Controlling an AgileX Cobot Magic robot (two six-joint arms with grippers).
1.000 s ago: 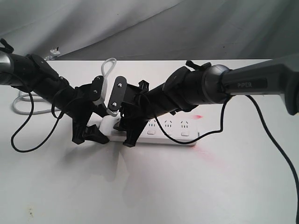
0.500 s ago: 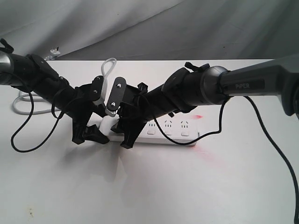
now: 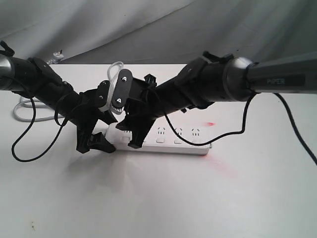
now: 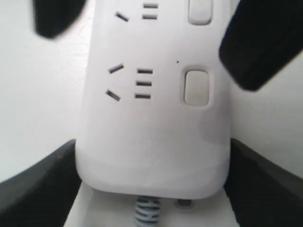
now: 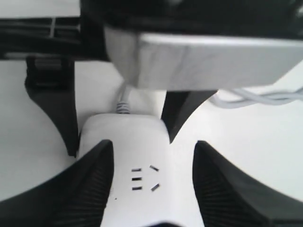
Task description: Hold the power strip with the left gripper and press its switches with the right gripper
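With the power strip (image 3: 178, 145) flat on the desk (image 3: 148, 198), its cord end clamped by the left tool (image 3: 97, 143), the right tool (image 3: 131, 135) hovers wide open and empty, and next needs one fingertip lowered onto a switch (image 4: 196, 87).

- Power strip (image 5: 137, 156): white, is lying on the white worktop (image 5: 38, 179) with its socket slots showing and a grey cord (image 5: 122, 105) leaving its rounded end.
- Left hand (image 5: 120, 142): its black fingers (image 5: 52, 104) are bracketing that cord end and touching both sides, and a pale block (image 5: 203, 61) is hanging above.
- Right hand (image 5: 154, 146): its fingers (image 5: 227, 189) are standing spread, straddling the strip.
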